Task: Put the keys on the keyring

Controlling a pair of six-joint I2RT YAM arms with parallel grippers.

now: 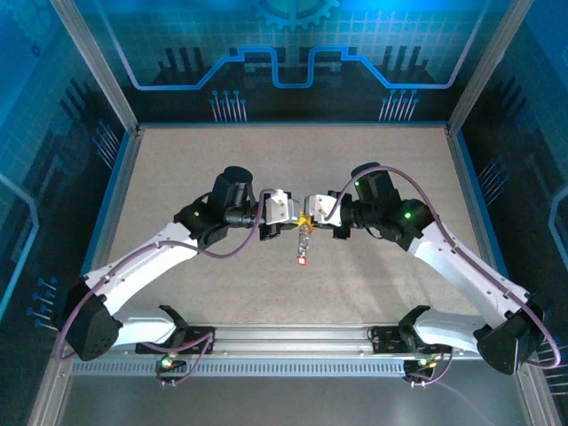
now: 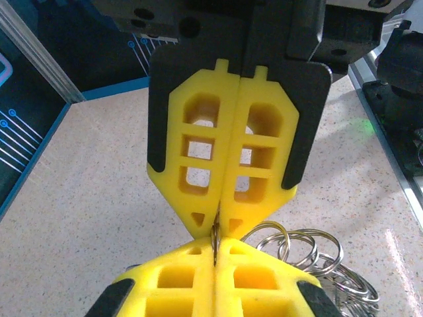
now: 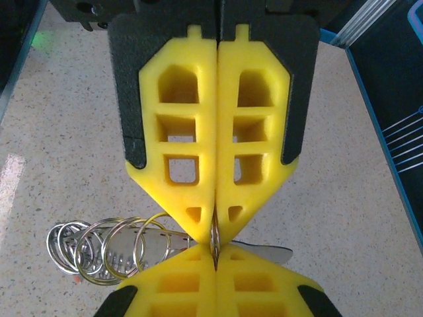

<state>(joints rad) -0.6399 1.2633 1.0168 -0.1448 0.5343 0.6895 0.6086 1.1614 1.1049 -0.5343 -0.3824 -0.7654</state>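
Top external — left gripper [image 1: 297, 216], right gripper [image 1: 312, 215] clamp one keyring [image 1: 303, 238].

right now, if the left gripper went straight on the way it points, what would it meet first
The right gripper, tip to tip with the left gripper and seemingly touching. Both are shut on a thin metal piece bridging their tips, likely part of the keyring bunch.

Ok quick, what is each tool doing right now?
Left tool: closed, pinching the keyring.
Right tool: closed, pinching the same keyring.
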